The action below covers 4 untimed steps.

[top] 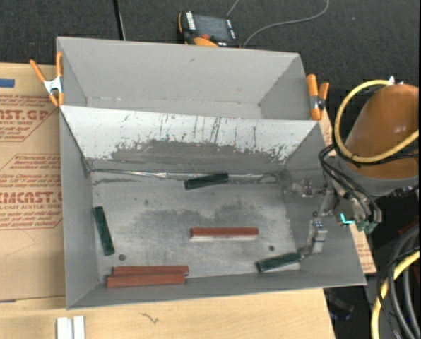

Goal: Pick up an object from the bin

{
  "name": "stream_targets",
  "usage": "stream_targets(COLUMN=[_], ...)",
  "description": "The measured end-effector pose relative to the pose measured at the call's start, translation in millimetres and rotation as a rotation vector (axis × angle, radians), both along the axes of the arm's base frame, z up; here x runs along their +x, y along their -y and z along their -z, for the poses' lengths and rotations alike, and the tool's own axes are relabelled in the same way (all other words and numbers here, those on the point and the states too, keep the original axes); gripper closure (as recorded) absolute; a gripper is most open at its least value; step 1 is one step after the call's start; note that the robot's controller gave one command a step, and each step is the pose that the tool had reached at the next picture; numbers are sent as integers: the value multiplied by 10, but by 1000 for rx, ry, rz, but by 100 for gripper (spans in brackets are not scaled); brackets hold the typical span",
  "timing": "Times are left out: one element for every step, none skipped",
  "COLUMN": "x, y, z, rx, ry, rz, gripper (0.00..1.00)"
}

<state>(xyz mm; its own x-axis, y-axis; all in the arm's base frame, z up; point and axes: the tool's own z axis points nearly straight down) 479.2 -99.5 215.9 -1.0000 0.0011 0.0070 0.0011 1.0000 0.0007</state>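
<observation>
My gripper is low over the bin's right side, by the right wall. Just below and left of it, a short dark green stick lies on the floor near the front right corner; its right end comes close to the gripper's tip, and I cannot tell whether they touch. A flat red-brown bar with a pale lower edge lies crosswise in the middle of the floor, well left of the gripper.
Two red-brown bars rest side by side along the front wall at the left. A dark green stick lies along the left wall, another dark green stick near the back wall. The arm with its orange cover and cables hangs over the right rim.
</observation>
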Motion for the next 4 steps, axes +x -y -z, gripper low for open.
stream_targets(x=[149, 945, 910, 827], y=[-528, -912, -889, -628], z=[1469, 1453, 1461, 115], rx=[1, 2, 1, -1], ry=[10, 15, 8, 16], rz=[-318, -354, -351, -598], gripper=[0, 0, 100, 100])
